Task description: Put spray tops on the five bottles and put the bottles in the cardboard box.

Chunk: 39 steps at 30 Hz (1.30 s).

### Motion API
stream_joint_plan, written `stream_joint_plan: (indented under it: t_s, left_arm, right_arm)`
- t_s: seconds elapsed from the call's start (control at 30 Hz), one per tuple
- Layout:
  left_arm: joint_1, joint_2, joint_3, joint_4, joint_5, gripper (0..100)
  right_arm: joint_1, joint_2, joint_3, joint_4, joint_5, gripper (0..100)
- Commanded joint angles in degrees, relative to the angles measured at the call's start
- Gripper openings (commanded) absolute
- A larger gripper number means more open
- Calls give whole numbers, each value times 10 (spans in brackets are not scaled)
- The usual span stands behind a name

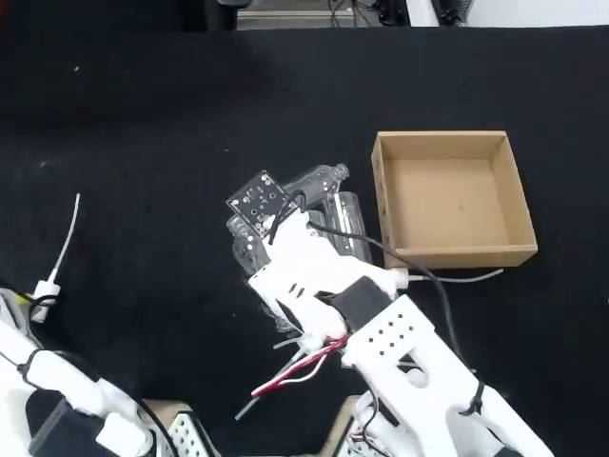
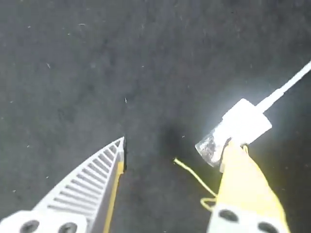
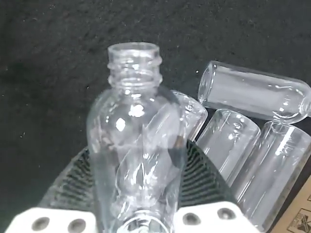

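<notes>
One bottle (image 3: pixel 136 126) is squeezed in the right fingers (image 3: pixel 201 177). Left fingers (image 2: pixel 92 182) are spread beside a spray top (image 2: pixel 240 125) on the tabletop (image 2: pixel 97 58), maybe touching it; best grab its cap squarely.

Light falls evenly from above in the high view; the black counter (image 1: pixel 143 105) swallows it and stays dark, while the white arm (image 1: pixel 419 362) looks very bright. The cardboard box (image 1: pixel 457 255) holds only soft shadow inside. The left wrist view is dim, yet the spray top (image 2: pixel 243 124) glares white with a pale halo. The clear bottle (image 3: pixel 136 141) in the right wrist view carries small white reflections.
</notes>
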Motion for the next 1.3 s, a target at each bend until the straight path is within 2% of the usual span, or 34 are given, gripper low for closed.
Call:
stream_joint_plan:
  t_s: [0.0,0.23,0.5,0.63,0.83,1.13,1.27]
  left_arm:
    - [-23,-2,-22,-2,-25,297]
    - [-33,-3,-43,62,-78,297]
    - [-7,-2,-34,67,-84,297]
    - [9,-2,-6,13,-84,297]
    - [-3,-2,39,-85,-85,299]
    - [-15,-2,37,-161,-79,297]
    - [-13,-2,28,-157,-20,298]
  right_arm:
    - [-6,0,-5,-14,-4,11]
    - [-6,0,-5,-14,-4,11]
    - [-6,0,-5,-14,-4,11]
    - [-6,0,-5,-14,-4,11]
    - [-6,0,-5,-14,-4,11]
    - [-6,0,-5,-14,-4,11]
    - [-6,0,-5,-14,-4,11]
